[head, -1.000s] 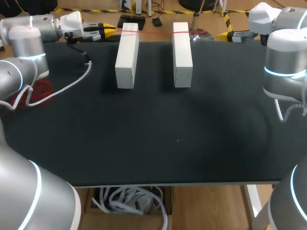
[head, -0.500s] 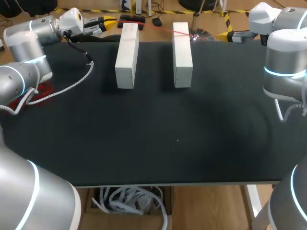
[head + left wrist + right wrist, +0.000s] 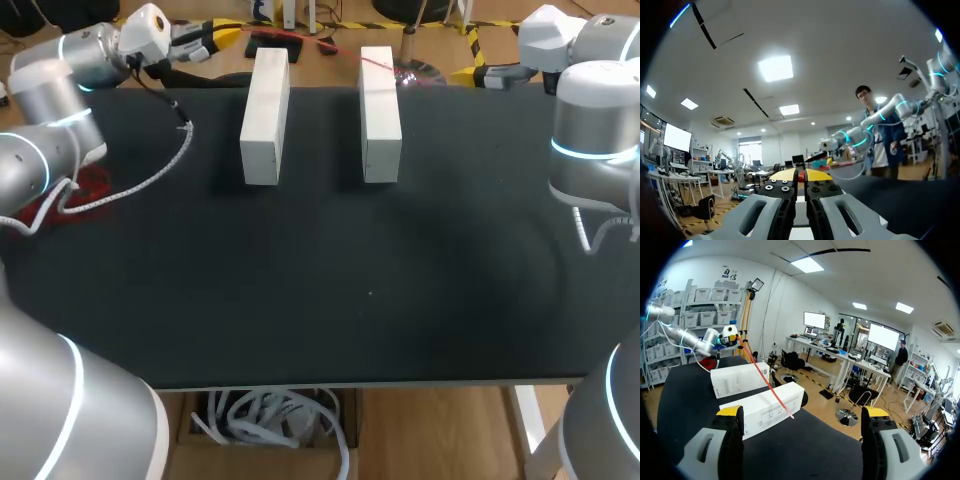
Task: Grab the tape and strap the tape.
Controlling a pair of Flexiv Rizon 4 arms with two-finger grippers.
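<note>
Tape [image 3: 765, 377] stretched red from my left fingers [image 3: 782, 176], clamped on it, over two white boxes [image 3: 265, 115] at far edge of the table [image 3: 320, 300]; right fingers [image 3: 730, 412] wide open; box print shows right-wrist only, unreadable.

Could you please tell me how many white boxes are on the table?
2. Both white boxes lie side by side, apart, at the table's far side: one left of the middle, one right. None seems hidden.

On table [image 3: 320, 280], left box [image 3: 265, 117], right box [image 3: 380, 113] side by side at far edge, tape [image 3: 378, 63] above both, left gripper [image 3: 215, 38] far left.
</note>
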